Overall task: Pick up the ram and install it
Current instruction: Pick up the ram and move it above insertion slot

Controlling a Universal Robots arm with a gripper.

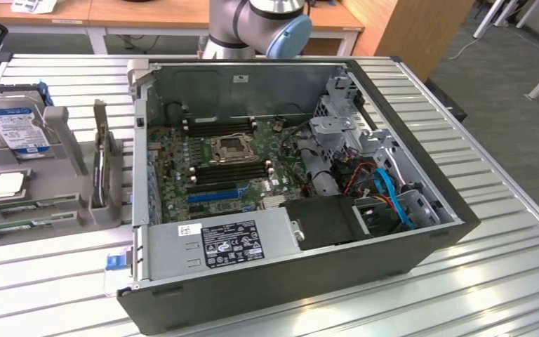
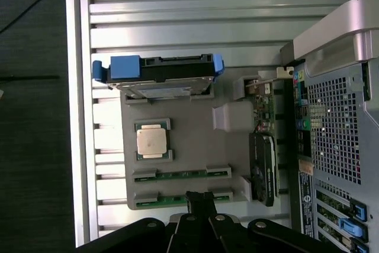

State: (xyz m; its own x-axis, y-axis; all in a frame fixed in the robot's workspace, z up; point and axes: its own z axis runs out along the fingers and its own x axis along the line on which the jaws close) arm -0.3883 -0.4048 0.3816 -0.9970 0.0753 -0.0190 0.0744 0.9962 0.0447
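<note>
Wrist view puts the gripper [image 2: 200,199] over the grey holder [image 2: 189,128], with its tips still high above the ram [image 2: 177,198]. The jaws are drawn together and carry nothing. The ram sits in its slot at the holder's edge, outside the computer case [image 1: 250,302] and well apart from the black memory slots [image 1: 232,170] on the motherboard.

You are at the approach to the pick: nothing is lifted yet and nothing is installed. As I judge it, the grasp calls for you to part the jaws, line them up across the thin board and close on its flat sides, not its ends. Keep clear of the neighbouring stick.

Count what is on the holder:
- Two green memory sticks: the ram, and a second stick [image 2: 180,173] just beside it.
- One processor [image 2: 151,143].
- One hard drive [image 2: 160,69] in a blue carrier.
- One expansion card [image 2: 263,170] standing on edge.

The motherboard shows two banks of memory slots, one on each side of the processor socket.
</note>
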